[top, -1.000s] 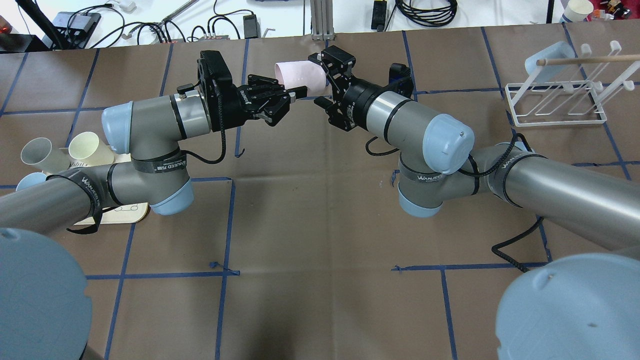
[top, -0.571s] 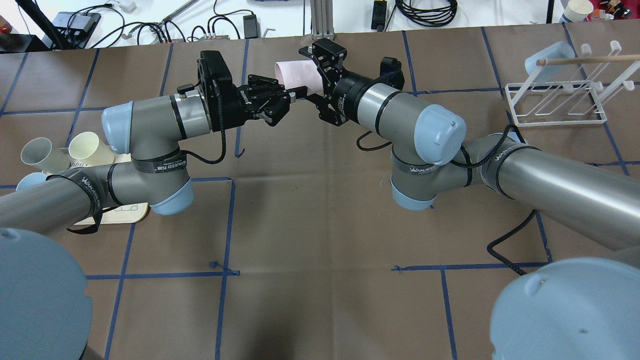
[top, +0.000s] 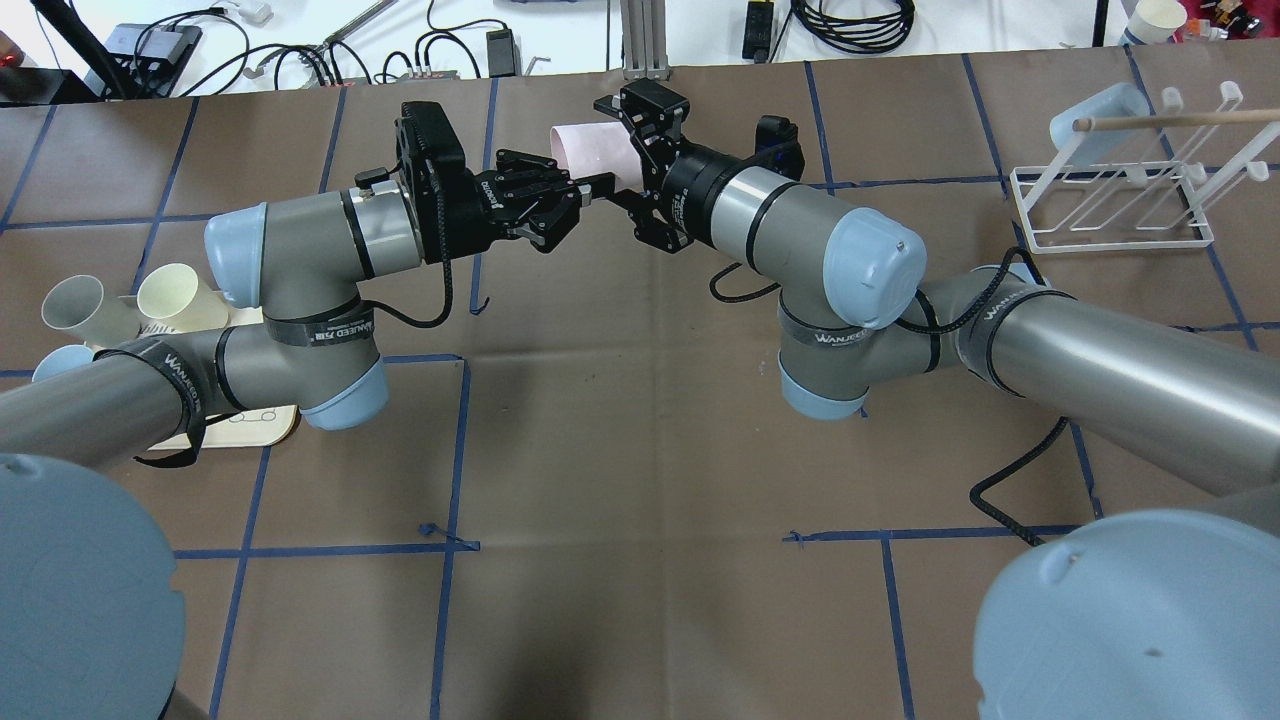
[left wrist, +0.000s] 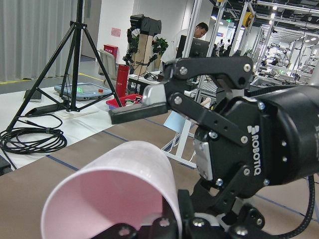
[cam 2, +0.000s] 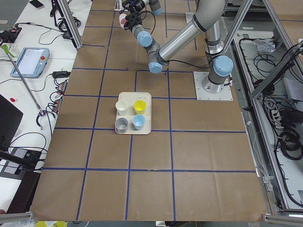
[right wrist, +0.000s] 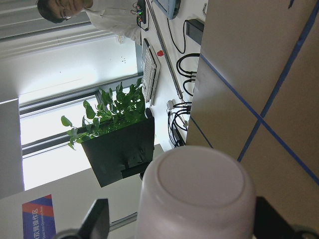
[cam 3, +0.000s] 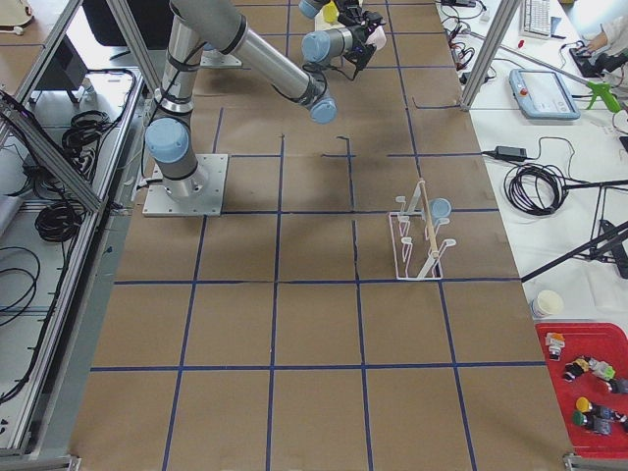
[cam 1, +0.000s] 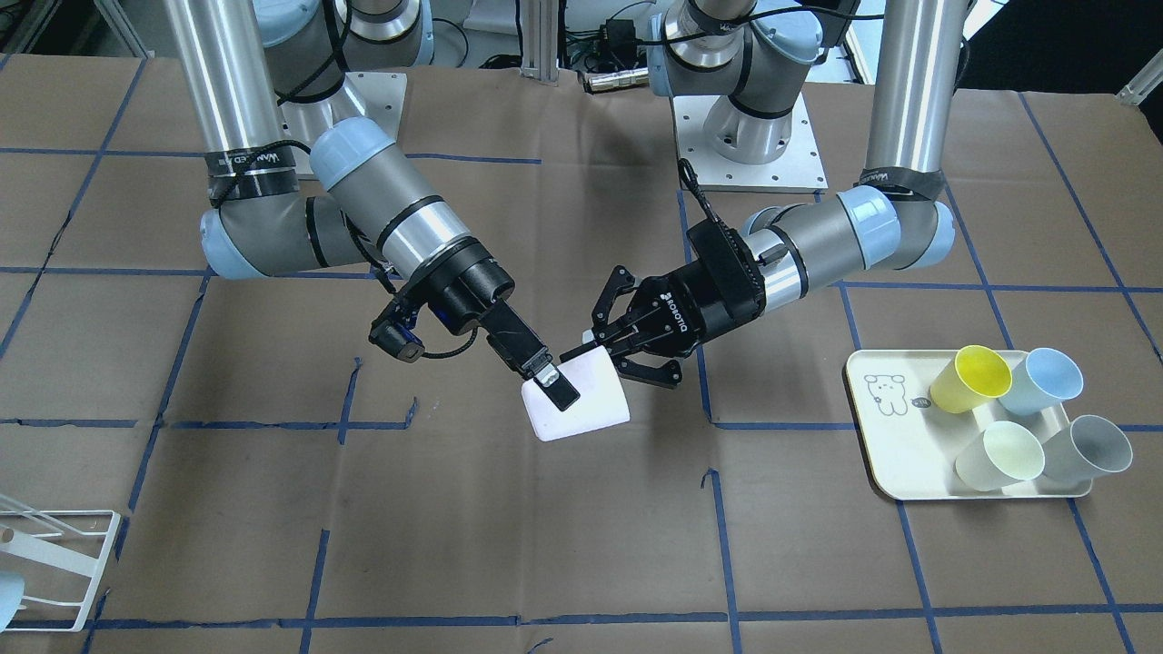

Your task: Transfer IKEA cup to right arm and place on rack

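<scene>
Pink cup [cam 1: 595, 404] hangs on its side in the air above the surface [cam 1: 545, 545], well apart from the rack [top: 1110, 205], toward the L-arm side of it. L tool [cam 1: 592, 350] is narrow, pinching the cup at its mouth rim. R tool [right wrist: 185, 221] is wide, its 2 fingers [right wrist: 97, 221] straddling the cup's closed base end. A gap shows betw. 1 finger & the cup wall, so R has no grip. Rack stands on the surface w/ 1 blue cup [top: 1095, 115] on its rods. Farther from the rack than the pink cup sits a tray [cam 1: 895, 445] w/ 4 cups: yellow, blue, pale green, grey.
</scene>
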Controlling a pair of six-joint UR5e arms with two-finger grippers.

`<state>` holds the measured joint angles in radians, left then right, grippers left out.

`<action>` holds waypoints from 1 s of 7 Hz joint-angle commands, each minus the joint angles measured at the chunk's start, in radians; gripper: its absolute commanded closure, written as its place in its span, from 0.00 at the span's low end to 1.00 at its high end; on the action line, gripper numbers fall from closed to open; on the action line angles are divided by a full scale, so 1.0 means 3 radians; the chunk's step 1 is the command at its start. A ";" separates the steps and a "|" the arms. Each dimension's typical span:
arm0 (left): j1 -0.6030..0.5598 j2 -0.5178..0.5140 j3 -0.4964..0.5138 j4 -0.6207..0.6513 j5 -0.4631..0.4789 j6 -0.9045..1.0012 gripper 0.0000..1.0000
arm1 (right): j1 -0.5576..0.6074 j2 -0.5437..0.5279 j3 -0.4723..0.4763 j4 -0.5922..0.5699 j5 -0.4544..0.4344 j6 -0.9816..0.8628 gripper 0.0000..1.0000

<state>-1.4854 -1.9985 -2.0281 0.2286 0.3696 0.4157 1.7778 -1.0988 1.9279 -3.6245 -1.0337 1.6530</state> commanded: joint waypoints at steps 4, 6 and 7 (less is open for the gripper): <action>-0.0003 0.0009 0.0001 0.0000 0.0000 0.0000 1.00 | 0.0000 0.0058 -0.0030 0.0055 0.0005 -0.0003 0.00; 0.0002 0.0009 0.0001 0.0000 0.0000 -0.0005 1.00 | 0.0005 0.0043 -0.0025 0.0070 -0.0006 0.0002 0.01; 0.0002 -0.0001 0.0001 0.0000 0.0000 -0.0005 1.00 | 0.0026 0.0032 -0.0030 0.0096 -0.0006 0.0007 0.01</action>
<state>-1.4856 -1.9966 -2.0279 0.2286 0.3697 0.4144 1.7807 -1.0855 1.9200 -3.6027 -1.0351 1.6538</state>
